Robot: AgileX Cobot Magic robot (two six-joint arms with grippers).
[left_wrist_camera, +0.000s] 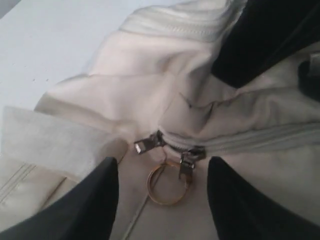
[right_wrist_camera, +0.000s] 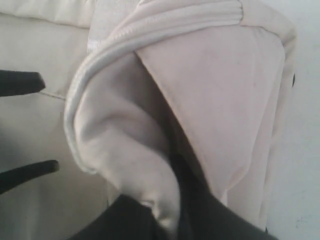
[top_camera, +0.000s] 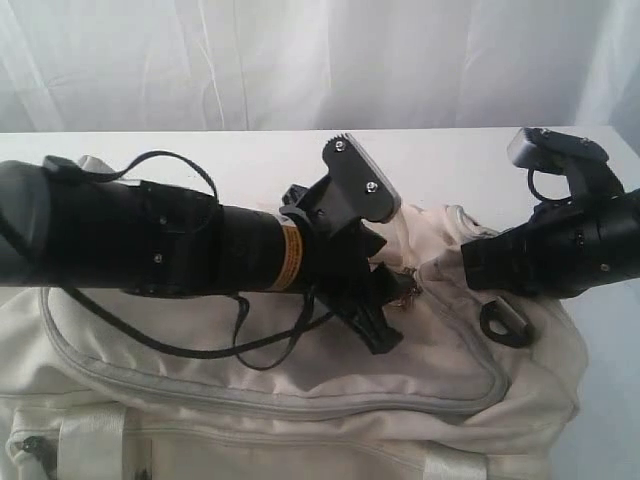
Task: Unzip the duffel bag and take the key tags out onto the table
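Looking down, we see the left gripper (left_wrist_camera: pixel 161 170) spread apart around 2 zipper pulls (left_wrist_camera: pixel 187 162) and a metal ring (left_wrist_camera: pixel 150 186) on the duffel bag (top_camera: pixel 300 370), which lies on the table (top_camera: pixel 250 150); the right gripper (right_wrist_camera: pixel 170 217) is clamped on the bag's fabric.

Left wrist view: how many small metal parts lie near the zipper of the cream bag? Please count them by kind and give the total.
Silver metal zipper pulls: 2
Thin gold-coloured metal ring: 1
Total: 3, all on the cream fabric duffel bag.
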